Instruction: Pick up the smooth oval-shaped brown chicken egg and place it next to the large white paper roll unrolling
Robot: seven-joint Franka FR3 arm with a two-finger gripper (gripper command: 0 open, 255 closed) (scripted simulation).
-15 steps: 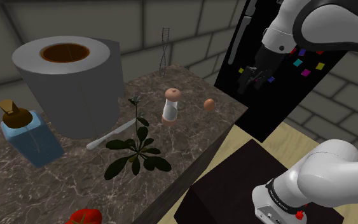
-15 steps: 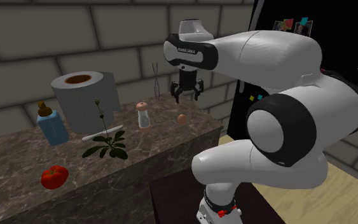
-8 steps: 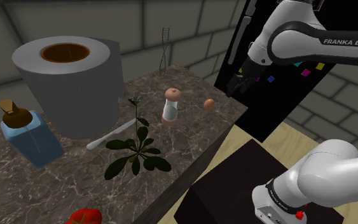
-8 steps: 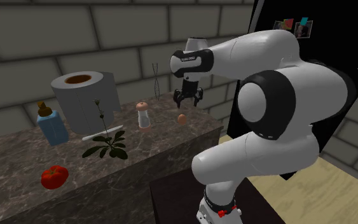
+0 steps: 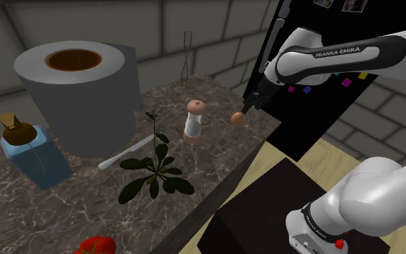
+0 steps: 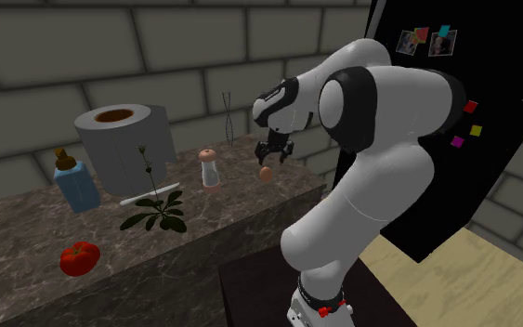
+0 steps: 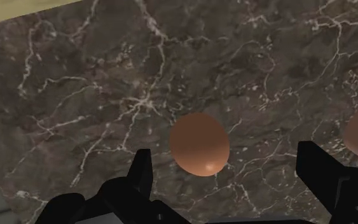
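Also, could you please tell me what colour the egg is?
The egg is plain orange-brown, clearest in the wrist view.

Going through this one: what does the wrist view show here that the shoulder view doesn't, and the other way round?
Wrist view: the gripper is open, its fingers standing either side of the brown egg without touching it. Shoulder view: the grey paper roll where the egg must go, away across the marble counter, plus a shaker, a plant and a blue bottle. Both: the egg lying on the counter with the gripper close over it.
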